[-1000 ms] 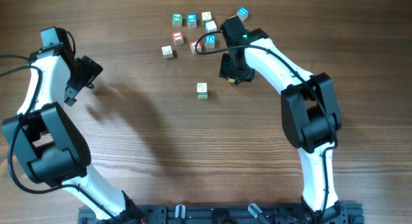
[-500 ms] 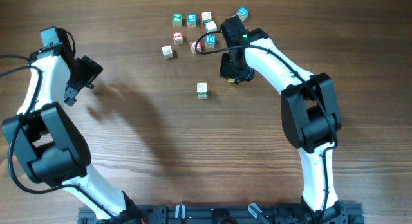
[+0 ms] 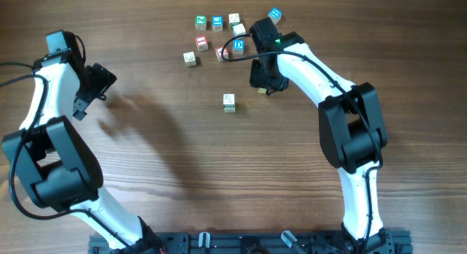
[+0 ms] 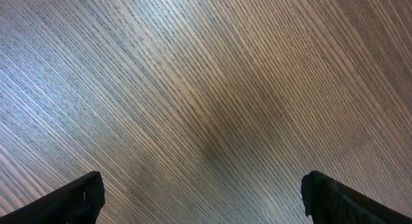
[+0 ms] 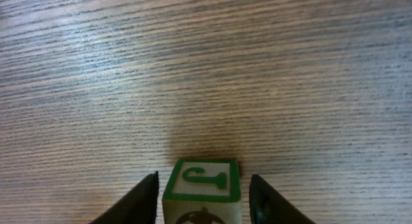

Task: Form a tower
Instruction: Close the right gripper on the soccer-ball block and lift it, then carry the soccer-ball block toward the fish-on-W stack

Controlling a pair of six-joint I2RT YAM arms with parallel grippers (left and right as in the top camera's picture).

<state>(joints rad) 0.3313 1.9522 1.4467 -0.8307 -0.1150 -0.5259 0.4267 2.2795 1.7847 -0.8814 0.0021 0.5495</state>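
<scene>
The right gripper's fingers (image 5: pixel 145 201) stand on either side of a white cube with a green letter (image 5: pixel 203 180), close against its flanks. Thin slivers of wood grain seem to remain between finger and cube on both sides, so it cannot be told whether the grip is made. The cube's base lies below the frame edge, so whether it rests on the table (image 3: pixel 168 159) or hangs clear is likewise undetermined.

Change noted: over the past second these fingers have drawn inward toward the cube, while in the overhead view the right gripper (image 3: pixel 262 86) sits almost where it was a second ago. Judgement: a pick is being closed, not a release.

The tower (image 3: pixel 229 102), such as it is, shows from above as one pale, green-marked block standing alone; it is near the right gripper, on the side toward the left arm, and unmoved. Whether it is one cube or several stacked cannot be told from overhead. The loose cubes (image 3: pixel 202 42) lie clustered toward the far side, undisturbed. The left gripper (image 4: pixel 201 198) hangs spread wide over bare wood, well apart from every cube, holding nothing.

Implication: once the grip is sure, the cube needs carrying across and setting squarely on the tower; stacking appears to be at an early stage.
</scene>
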